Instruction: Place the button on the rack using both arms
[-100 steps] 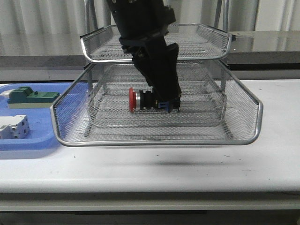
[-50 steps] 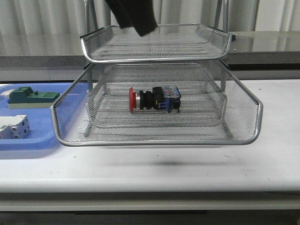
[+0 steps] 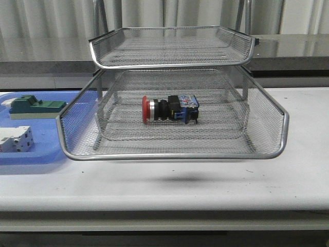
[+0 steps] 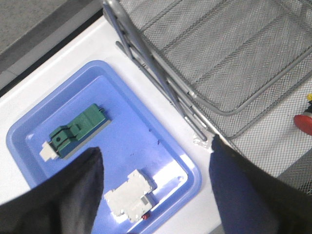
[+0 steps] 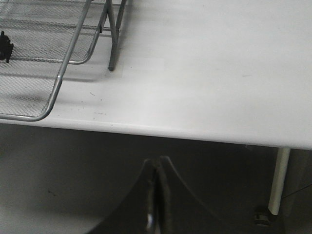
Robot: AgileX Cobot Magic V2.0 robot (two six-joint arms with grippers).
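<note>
The button [image 3: 169,109], red cap to the left and blue block to the right, lies on its side in the lower tier of the silver wire rack [image 3: 172,154]. No arm shows in the front view. In the left wrist view my left gripper [image 4: 156,161] hangs open high above the blue tray, its fingers [image 4: 78,180] wide apart and empty; the button's red cap [image 4: 304,124] peeks in at the edge. My right gripper [image 5: 157,168] is shut with nothing in it, higher than the table's front edge, near the rack's corner [image 5: 53,95].
A flat blue tray [image 3: 46,154] left of the rack holds a green block [image 3: 36,107] and a white-grey terminal block [image 3: 15,139]. The rack's top tier [image 3: 172,49] overhangs the button. A table leg [image 5: 278,180] shows in the right wrist view.
The black arm that stood over the button a second ago has let it go and lifted up out of the front view. The button stays lying in the lower tier.
</note>
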